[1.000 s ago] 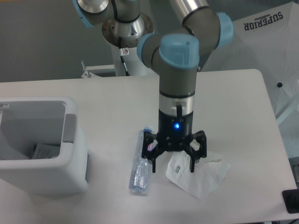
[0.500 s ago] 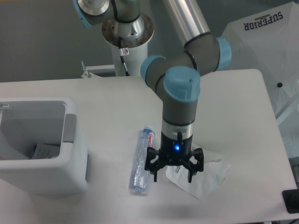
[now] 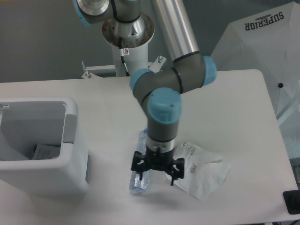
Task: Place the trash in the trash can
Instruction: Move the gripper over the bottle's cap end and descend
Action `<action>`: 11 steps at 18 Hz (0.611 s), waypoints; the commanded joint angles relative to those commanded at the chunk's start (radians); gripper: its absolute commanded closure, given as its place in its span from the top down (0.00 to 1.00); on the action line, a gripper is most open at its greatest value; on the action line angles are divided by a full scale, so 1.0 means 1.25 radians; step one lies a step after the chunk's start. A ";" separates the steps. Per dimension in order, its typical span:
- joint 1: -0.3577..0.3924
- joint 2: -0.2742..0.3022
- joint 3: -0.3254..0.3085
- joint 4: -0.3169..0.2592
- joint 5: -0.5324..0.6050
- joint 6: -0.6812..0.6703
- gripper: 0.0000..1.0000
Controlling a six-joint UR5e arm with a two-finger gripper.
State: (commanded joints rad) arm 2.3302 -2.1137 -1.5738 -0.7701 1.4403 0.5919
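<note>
The crushed clear bottle [image 3: 137, 183] lies lengthwise on the white table, its middle hidden behind my gripper. Right of it the crumpled white wrapper [image 3: 202, 171] lies flat. My gripper [image 3: 155, 177] is open and low over the table. Its left finger is over the bottle's lower half and its right finger at the wrapper's left edge. Nothing is held between the fingers. The boxy white trash can [image 3: 47, 176] stands at the left edge, its grey handle panel [image 3: 70, 128] facing the bottle. A small piece of paper [image 3: 44, 151] lies inside it.
A white canopy printed SUPERIOR [image 3: 262, 37] stands beyond the table's right side. A black object [image 3: 291, 201] sits at the lower right corner. The arm's base [image 3: 126, 28] rises behind the table's back edge.
The gripper has moved left and lower, from above the wrapper's left part to over the bottle's lower half. It stays open. The bottle and wrapper have not moved.
</note>
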 joint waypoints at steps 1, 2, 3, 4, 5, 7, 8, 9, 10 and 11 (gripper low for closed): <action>-0.011 -0.001 -0.002 0.000 0.016 0.010 1.00; -0.021 -0.004 -0.005 0.001 0.026 0.015 1.00; -0.022 -0.006 -0.010 0.001 0.028 0.017 1.00; -0.022 -0.010 -0.020 0.001 0.031 0.017 1.00; -0.023 -0.010 -0.028 0.004 0.031 0.019 1.00; -0.026 -0.014 -0.029 0.005 0.031 0.019 1.00; -0.026 -0.018 -0.031 0.005 0.031 0.019 1.00; -0.026 -0.023 -0.029 0.005 0.031 0.019 1.00; -0.026 -0.033 -0.026 0.005 0.033 0.017 1.00; -0.026 -0.036 -0.025 0.005 0.042 0.017 1.00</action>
State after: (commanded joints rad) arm 2.2979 -2.1583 -1.6046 -0.7639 1.4925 0.6136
